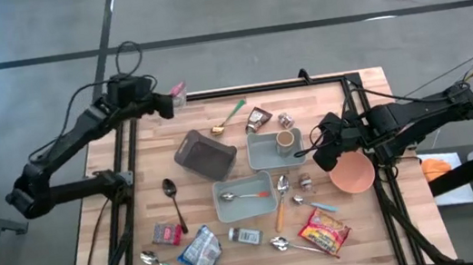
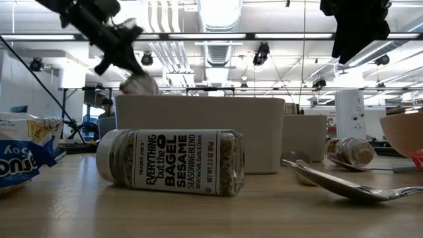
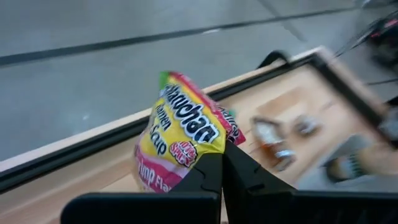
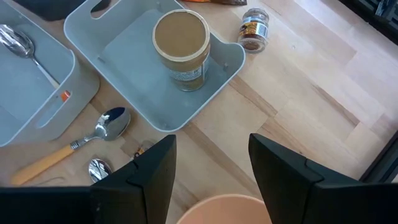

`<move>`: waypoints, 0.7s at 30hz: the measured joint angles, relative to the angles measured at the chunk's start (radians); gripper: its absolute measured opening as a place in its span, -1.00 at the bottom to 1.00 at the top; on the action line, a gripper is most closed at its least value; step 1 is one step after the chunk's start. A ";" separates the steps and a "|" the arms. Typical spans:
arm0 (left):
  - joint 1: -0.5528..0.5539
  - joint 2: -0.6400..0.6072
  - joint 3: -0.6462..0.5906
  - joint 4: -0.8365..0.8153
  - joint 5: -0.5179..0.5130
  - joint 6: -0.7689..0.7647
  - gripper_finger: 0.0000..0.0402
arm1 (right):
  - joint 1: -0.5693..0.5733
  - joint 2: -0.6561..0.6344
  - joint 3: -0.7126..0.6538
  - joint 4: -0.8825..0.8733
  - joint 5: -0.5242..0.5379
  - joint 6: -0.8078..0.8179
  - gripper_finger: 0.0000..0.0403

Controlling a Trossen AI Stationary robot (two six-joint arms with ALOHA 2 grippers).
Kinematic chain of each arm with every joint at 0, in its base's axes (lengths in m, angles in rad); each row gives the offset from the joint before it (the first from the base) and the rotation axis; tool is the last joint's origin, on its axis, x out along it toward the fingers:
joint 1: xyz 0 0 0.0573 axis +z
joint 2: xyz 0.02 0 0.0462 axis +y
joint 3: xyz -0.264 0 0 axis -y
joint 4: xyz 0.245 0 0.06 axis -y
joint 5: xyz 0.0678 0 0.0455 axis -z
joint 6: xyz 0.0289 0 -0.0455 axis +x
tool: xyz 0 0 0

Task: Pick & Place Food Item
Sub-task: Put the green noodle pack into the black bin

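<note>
Left gripper [image 3: 222,163]: I read the fingers as clamped fully together on the lower edge of a Maruchan ramen packet [image 3: 183,134]; the packet is pinched by a thin margin only.
Packet location: I see it raised off the table at the far left corner, beside the black frame rail [image 1: 240,89]; in the low view it hangs above the grey bin [image 2: 198,132].
Right gripper [image 4: 211,158]: I see the fingers parted to a moderate gap, holding nothing; it hovers over bare wood just beside the peach bowl [image 1: 353,172] and near the grey tray [image 4: 221,65] containing a tan-lidded jar [image 4: 181,42].
Table [image 1: 121,225]: I count spoons, spice jars, a second ramen packet [image 1: 325,232] and a dark bin [image 1: 205,152] crowding the surface.
Risk, slip: I judge the edge pinch weak; a fast swing could pull the wrapper free.
Risk, drop zone: I judge a release here could send the packet off the table edge.
Risk, collision: I judge a low carry could strike the dark bin or scatter spoons.
</note>
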 joint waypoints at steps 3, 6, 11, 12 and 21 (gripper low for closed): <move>-0.001 -0.021 0.059 -0.049 0.053 -0.033 -1.00 | 0.000 0.000 0.000 0.000 0.000 0.002 -0.01; -0.001 -0.016 0.142 -0.158 0.112 -0.085 -1.00 | 0.000 0.000 0.000 0.001 0.000 0.010 -0.01; -0.004 0.041 0.314 -0.419 0.193 -0.088 -1.00 | 0.000 0.000 0.000 0.008 0.000 0.028 -0.01; -0.009 0.057 0.347 -0.472 0.196 -0.078 -1.00 | 0.000 0.000 0.000 0.014 -0.001 0.030 -0.01; -0.117 0.178 0.514 -0.669 0.208 -0.028 -1.00 | 0.000 0.000 0.000 0.047 -0.001 0.030 -0.01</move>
